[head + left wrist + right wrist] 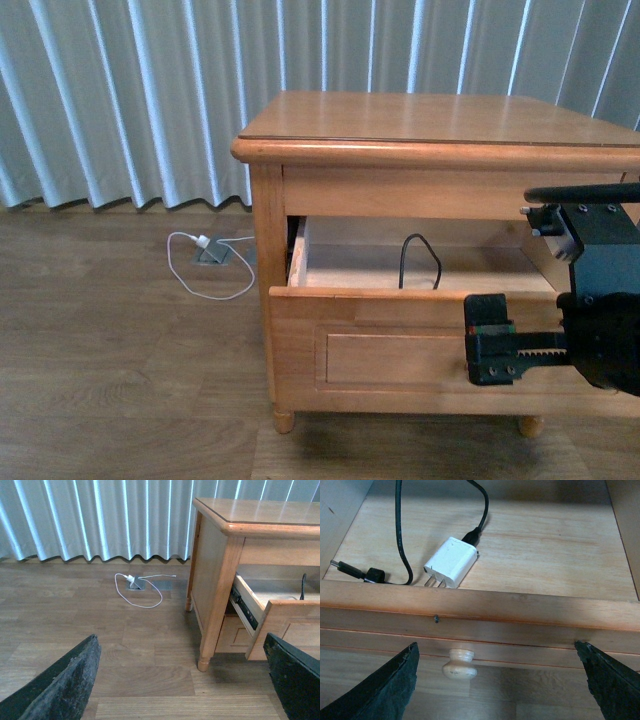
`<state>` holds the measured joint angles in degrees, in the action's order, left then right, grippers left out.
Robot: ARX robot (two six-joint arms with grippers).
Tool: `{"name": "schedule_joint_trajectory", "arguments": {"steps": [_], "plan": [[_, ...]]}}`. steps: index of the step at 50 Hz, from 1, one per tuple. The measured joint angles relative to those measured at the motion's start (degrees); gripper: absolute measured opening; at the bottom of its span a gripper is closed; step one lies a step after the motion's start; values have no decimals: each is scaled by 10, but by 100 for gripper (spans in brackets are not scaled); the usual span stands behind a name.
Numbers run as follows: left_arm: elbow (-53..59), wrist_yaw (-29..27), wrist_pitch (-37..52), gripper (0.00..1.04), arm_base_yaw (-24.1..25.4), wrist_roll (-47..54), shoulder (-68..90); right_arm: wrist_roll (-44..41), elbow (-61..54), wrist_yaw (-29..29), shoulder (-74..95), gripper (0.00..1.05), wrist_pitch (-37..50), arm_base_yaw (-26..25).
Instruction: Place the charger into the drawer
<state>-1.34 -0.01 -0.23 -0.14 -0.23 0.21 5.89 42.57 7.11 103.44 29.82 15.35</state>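
Curtains (120, 90) hung along the far left, and on the floor below them I saw a white cable (205, 270) looped beside a floor socket, well apart from the job and not mine to touch. My left gripper (180, 680) hung over bare floor with its jaws spread wide and nothing between them, the cabinet (220, 555) off to one side of it. Moving right, the drawer (400, 340) stood pulled out, and the charger (451, 562) lay flat on its pale floor just behind the front panel, prongs toward the panel, with its black cable (402, 535) curling up and back and the black connector (350, 570) resting near the drawer's side wall. I judged the block light, hard and smooth, so it would slip in a loose pinch; the broad flat sides were the place to grip, not the prongs. The cable looked limp yet springy, likely to drag the block or catch on the drawer rim; in the front view a loop of it rose above the front edge. My right gripper (495, 680) hovered outside the drawer front, jaws wide apart and empty, just above the knob (460, 663). I took the placing as done, with only closing left. The raised cable loop was the one thing I thought might be in the way of closing.
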Motion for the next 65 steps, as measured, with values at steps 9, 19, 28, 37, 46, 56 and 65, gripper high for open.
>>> {"name": "schedule_joint_trajectory", "arguments": {"steps": [9, 19, 28, 37, 46, 56, 65], "plan": [[0, 0, 0, 99, 0, 0, 0, 12, 52, 6, 56, 96, 26, -5], [0, 0, 0, 99, 0, 0, 0, 27, 104, 24, 109, 96, 64, -10], [0, 0, 0, 99, 0, 0, 0, 28, 156, 41, 155, 96, 84, -12], [0, 0, 0, 99, 0, 0, 0, 24, 217, 59, 206, 96, 93, -16], [0, 0, 0, 99, 0, 0, 0, 21, 267, 70, 243, 96, 92, -22], [0, 0, 0, 99, 0, 0, 0, 0, 314, 73, 282, 96, 90, -24], [0, 0, 0, 99, 0, 0, 0, -15, 336, 76, 298, 96, 91, -23]]}}
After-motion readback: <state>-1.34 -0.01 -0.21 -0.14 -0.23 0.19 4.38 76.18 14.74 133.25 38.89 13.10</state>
